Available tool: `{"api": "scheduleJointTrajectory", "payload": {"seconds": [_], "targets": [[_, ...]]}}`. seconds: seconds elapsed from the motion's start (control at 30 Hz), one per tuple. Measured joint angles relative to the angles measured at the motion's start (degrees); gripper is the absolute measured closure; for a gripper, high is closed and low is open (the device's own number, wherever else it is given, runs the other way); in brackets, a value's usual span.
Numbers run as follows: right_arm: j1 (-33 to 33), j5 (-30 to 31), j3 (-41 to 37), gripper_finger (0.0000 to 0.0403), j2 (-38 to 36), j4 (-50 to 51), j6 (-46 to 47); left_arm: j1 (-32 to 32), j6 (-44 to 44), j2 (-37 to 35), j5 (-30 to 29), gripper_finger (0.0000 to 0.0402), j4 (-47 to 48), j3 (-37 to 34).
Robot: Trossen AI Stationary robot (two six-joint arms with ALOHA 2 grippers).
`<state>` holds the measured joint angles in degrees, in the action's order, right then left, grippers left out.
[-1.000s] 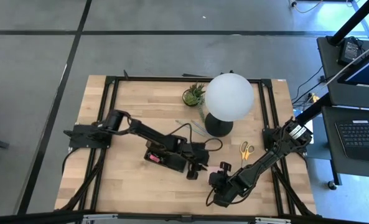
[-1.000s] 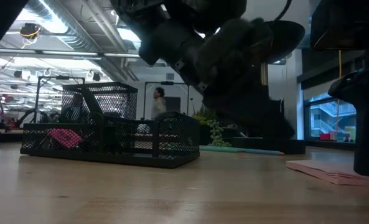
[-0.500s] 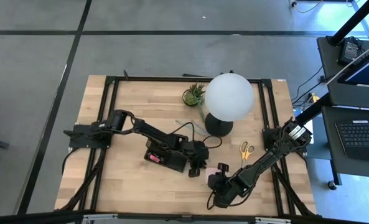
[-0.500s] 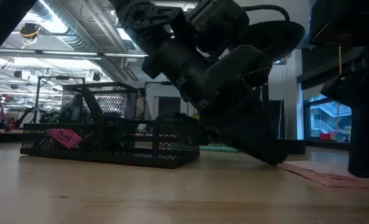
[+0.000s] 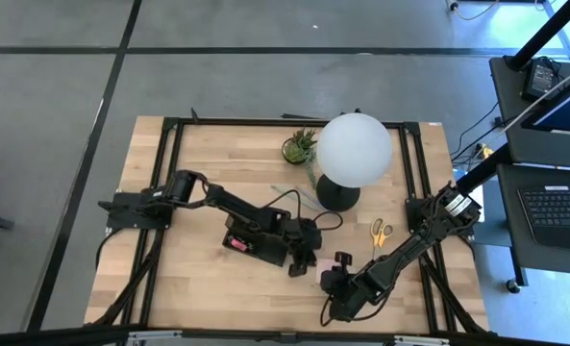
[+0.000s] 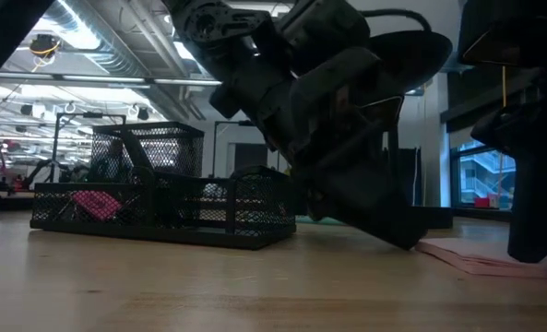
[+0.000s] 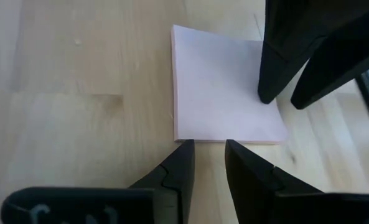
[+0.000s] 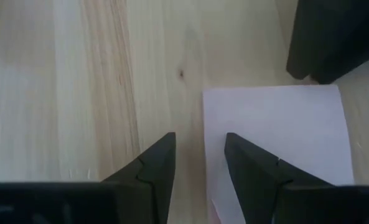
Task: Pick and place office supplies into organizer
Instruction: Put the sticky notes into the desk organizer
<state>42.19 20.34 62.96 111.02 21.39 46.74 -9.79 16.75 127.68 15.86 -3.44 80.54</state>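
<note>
Left wrist view: the left gripper is hovering slightly parted, grasping nothing, at the pink sticky-note pad's edge. The right gripper is straddling the opposite edge, parted, not yet clamping.

The table is light wood with pale stripes and a small dark knot, smooth and a bit shiny. The pink sticky-note pad is flat, matt paper with clean edges. The organizer is black wire mesh, like thin metal net. The lamp has a smooth white ball. The gripper fingers look like dull black plastic.
</note>
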Motion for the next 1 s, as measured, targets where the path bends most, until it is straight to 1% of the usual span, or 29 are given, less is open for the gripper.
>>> {"api": "scheduleJointTrajectory", "payload": {"seconds": [0.07, 0.2, 0.33, 0.47, 0.67, 0.77, 0.87, 0.93, 1.0], "targets": [[0.0, 0.0, 0.0, 0.0258, 0.0, -0.2, 0.0, -0.1, -3.0, 0.0, -2.1, 0.0318, -0.2, 0.0], [0.0, 0.2, 0.0, 0.0258, 0.0, -0.3, -0.8, -0.3, -9.5, 0.0, -3.9, 0.0316, -0.9, 0.0], [0.0, 0.2, 0.0, 0.0258, 0.0, -0.3, -0.9, -0.5, -12.0, 0.0, -3.9, 0.0297, -0.8, 0.0], [0.0, 0.2, 0.0, 0.0258, 0.0, -0.3, -1.0, -0.7, -11.9, 0.0, -2.9, 0.0258, -0.5, 0.0], [0.0, 0.2, 0.0, 0.0258, 0.0, -0.5, -1.0, -0.5, -9.9, -0.2, -4.1, 0.0208, -0.5, 0.0], [0.0, 0.2, 0.0, 0.0258, 0.0, -0.9, -1.0, -0.3, -8.2, -0.2, -5.4, 0.0197, -1.4, 0.0], [0.0, 0.2, 0.0, 0.0258, 0.0, -1.0, -1.0, 0.2, -6.8, -0.2, -5.4, 0.0194, -1.1, 0.0], [0.0, 0.2, 0.0, 0.0258, 0.0, -1.0, -1.6, 0.4, -5.7, -0.3, -4.7, 0.0194, -1.0, 0.0], [0.0, 0.5, 0.0, 0.0258, 0.0, -1.0, -2.6, 0.5, -4.3, -0.1, -2.8, 0.0194, -1.1, 0.0]]}}
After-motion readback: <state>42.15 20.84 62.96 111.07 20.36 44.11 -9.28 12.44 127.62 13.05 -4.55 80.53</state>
